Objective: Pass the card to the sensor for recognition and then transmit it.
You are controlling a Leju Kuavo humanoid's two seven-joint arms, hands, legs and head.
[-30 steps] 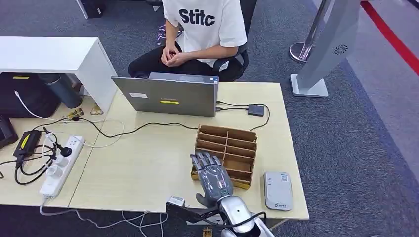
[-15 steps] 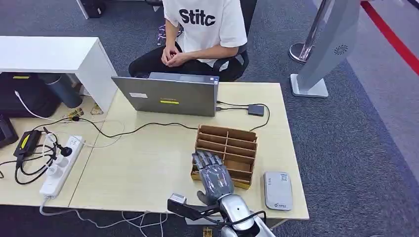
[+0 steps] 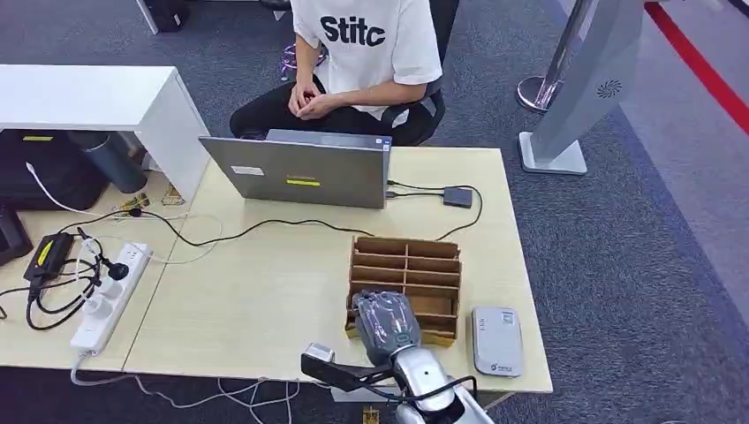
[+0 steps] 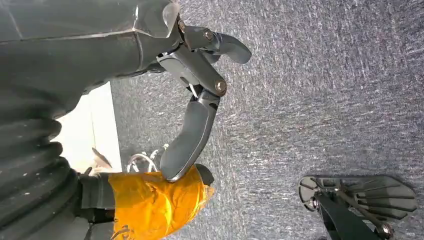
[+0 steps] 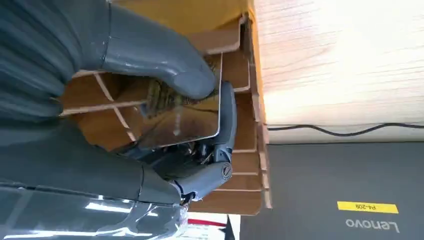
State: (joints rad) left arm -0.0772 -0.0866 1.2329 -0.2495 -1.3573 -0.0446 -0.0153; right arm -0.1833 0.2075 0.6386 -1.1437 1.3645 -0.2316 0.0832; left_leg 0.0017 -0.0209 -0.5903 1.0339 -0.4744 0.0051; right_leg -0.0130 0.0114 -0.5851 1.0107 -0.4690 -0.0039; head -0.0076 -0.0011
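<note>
At the near edge of the light wooden desk (image 3: 265, 300), the robot's right hand (image 3: 386, 323) reaches into one cardboard organiser (image 3: 406, 276), thumb and dark fingers (image 5: 226, 120) pinching a single glossy card (image 5: 182, 117) over the organiser's near-left compartments. The organiser, divided into two columns of slots, sits toward the desk's right side. Just beside it, near the desk's near-right corner, lies one grey sensor (image 3: 495, 341), flat and apart from the hand. One open grey laptop (image 3: 298, 166) stands along the far edge, with one small dark adapter (image 3: 457, 196) to its right, joined by a black cable (image 3: 256, 228) that runs across the desk. A white power strip (image 3: 110, 296) rests on the adjoining desk at the left, with several plugs and cords. One person (image 3: 362, 53) in a white T-shirt sits behind the far edge, hands clasped. The left hand (image 4: 192, 100) hangs over grey carpet (image 4: 325, 100), fingers loosely apart and holding nothing.
</note>
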